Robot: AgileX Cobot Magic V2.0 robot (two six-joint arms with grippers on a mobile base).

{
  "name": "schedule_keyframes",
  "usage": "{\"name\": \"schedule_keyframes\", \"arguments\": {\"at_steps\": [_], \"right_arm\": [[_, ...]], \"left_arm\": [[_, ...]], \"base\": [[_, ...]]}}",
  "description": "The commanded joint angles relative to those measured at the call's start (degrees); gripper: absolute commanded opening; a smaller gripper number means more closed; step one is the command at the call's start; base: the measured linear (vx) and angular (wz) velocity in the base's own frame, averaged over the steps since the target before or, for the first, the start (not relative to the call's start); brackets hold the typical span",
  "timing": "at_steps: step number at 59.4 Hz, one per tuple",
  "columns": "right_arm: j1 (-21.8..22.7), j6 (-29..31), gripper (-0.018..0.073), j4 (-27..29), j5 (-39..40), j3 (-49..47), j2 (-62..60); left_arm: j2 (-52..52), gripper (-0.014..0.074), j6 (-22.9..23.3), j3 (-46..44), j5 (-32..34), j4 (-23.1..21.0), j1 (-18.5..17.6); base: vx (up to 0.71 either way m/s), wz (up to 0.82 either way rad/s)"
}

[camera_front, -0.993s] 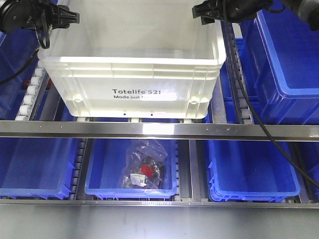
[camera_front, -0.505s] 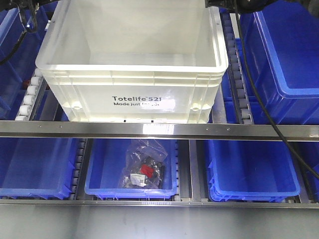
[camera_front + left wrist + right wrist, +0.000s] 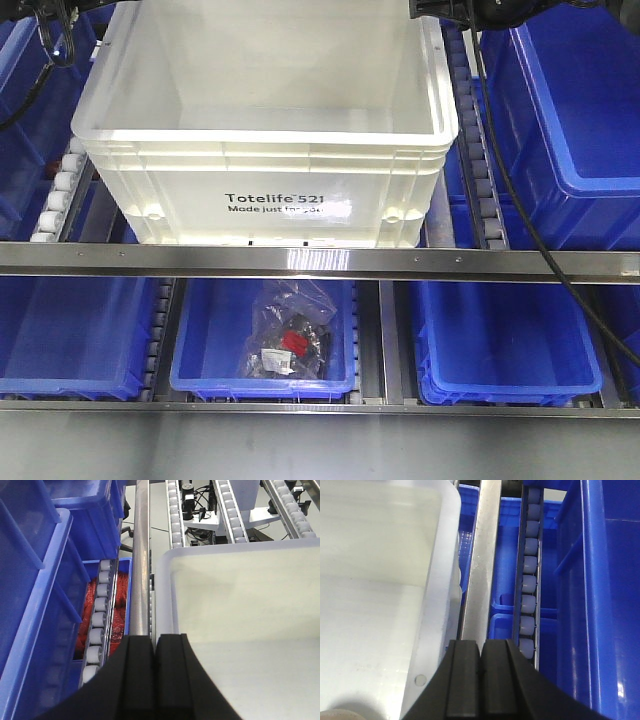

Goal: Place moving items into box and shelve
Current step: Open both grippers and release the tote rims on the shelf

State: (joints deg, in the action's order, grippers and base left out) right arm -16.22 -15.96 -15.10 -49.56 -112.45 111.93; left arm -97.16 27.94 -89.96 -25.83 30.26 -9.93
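Observation:
The white box [image 3: 260, 160] with black "Totelife 521" print sits on the upper shelf's rollers, between blue bins. No moving items show inside it in the front view. In the right wrist view a small pale tan edge [image 3: 334, 714] shows in the box's bottom corner; I cannot tell what it is. My left gripper [image 3: 154, 642] is shut and empty, just above the box's left rim [image 3: 165, 585]. My right gripper [image 3: 481, 647] is shut and empty, over the steel rail beside the box's right rim [image 3: 445, 555]. In the front view only black arm parts [image 3: 445, 8] show at the top edge.
A steel shelf bar [image 3: 320, 262] crosses below the box. Blue bins stand to the right [image 3: 570, 120], and on the lower level [image 3: 510, 340]; one holds a bagged part [image 3: 290, 335]. Roller tracks [image 3: 527, 580] flank the box. A bin with red material [image 3: 120, 615] lies to the left.
Both grippers, which were at the box's back corners a second ago, have drawn back to the top edge of the front view. The box's rim has dropped slightly and settled.

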Motion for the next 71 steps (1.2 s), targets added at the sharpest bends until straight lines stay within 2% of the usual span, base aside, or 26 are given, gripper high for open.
{"name": "schedule_keyframes", "arguments": {"at_steps": [1, 26, 33, 38, 51, 55, 64, 71], "right_arm": [[0.2, 0.2, -0.0008, -1.1, 3.1, -2.0, -3.6], [0.2, 0.2, -0.0008, -1.1, 3.1, -2.0, -3.6], [0.2, 0.2, -0.0008, -1.1, 3.1, -2.0, -3.6], [0.2, 0.2, -0.0008, -1.1, 3.1, -2.0, -3.6], [0.2, 0.2, -0.0008, -1.1, 3.1, -2.0, -3.6], [0.2, 0.2, -0.0008, -1.1, 3.1, -2.0, -3.6], [0.2, 0.2, -0.0008, -1.1, 3.1, -2.0, -3.6], [0.2, 0.2, -0.0008, -1.1, 3.1, -2.0, -3.6]], "left_arm": [[2.8, -0.0008, 0.3, -2.1, 3.4, 1.0, 0.1], [2.9, -0.0006, 0.3, -2.1, 3.4, 1.0, 0.1], [5.7, -0.0006, 0.7, 0.6, 3.3, -2.9, 0.1], [10.0, -0.0006, 0.7, 7.2, 7.4, -3.5, 0.1], [22.9, -0.0006, 0.8, 30.3, 26.6, -3.9, 0.1], [27.8, -0.0006, 0.8, 37.7, 31.6, -5.7, 0.1], [41.5, -0.0006, 0.5, 49.9, 37.7, -14.1, 0.3], [55.2, -0.0006, -2.1, 56.4, 37.8, -13.5, 0.3]], "base": [[0.00, 0.00], [0.00, 0.00], [0.00, 0.00], [0.00, 0.00], [0.00, 0.00], [0.00, 0.00], [0.00, 0.00], [0.00, 0.00]]}}
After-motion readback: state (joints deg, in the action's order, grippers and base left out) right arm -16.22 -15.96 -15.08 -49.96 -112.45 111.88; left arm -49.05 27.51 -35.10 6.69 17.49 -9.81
